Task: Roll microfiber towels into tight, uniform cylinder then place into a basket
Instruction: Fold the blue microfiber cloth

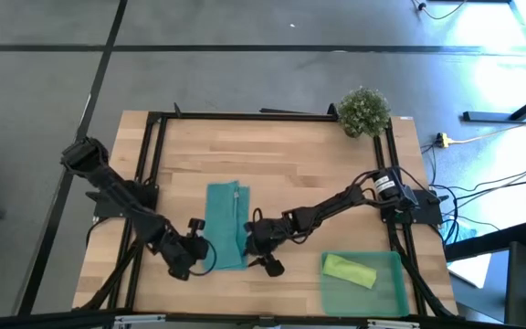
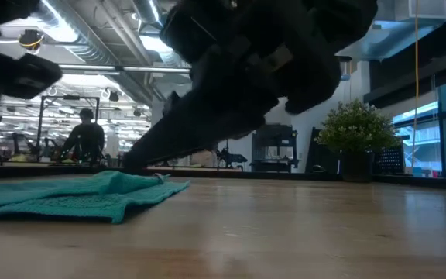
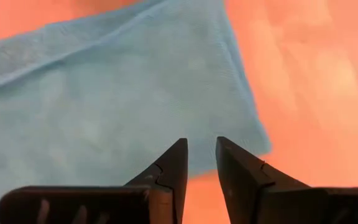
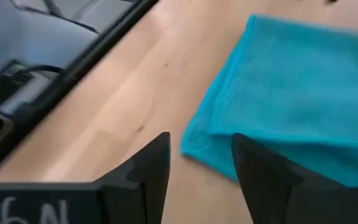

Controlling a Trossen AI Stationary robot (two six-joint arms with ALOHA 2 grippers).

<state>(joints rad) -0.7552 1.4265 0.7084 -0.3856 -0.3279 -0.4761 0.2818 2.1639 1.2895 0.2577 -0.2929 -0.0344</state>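
Note:
The teal towel [image 1: 225,224] lies flat on the wooden table as a long folded strip, also seen in the low view [image 2: 76,198]. My left gripper [image 1: 201,249] hovers over its near left part, open by a narrow gap [image 3: 201,149] with nothing between the fingers. My right gripper [image 1: 252,238] stands at the towel's right edge, open [image 4: 197,146], with a layered towel corner [image 4: 197,143] just beyond its fingertips. The lime green towel [image 1: 348,270] lies rolled up in the green basket [image 1: 395,292] at the near right.
A small bushy plant [image 1: 363,111] stands at the table's far right corner. A black frame rail [image 1: 263,116] runs around the table top. Bare wood lies between the towel and the basket. A person [image 2: 84,139] sits in the room behind.

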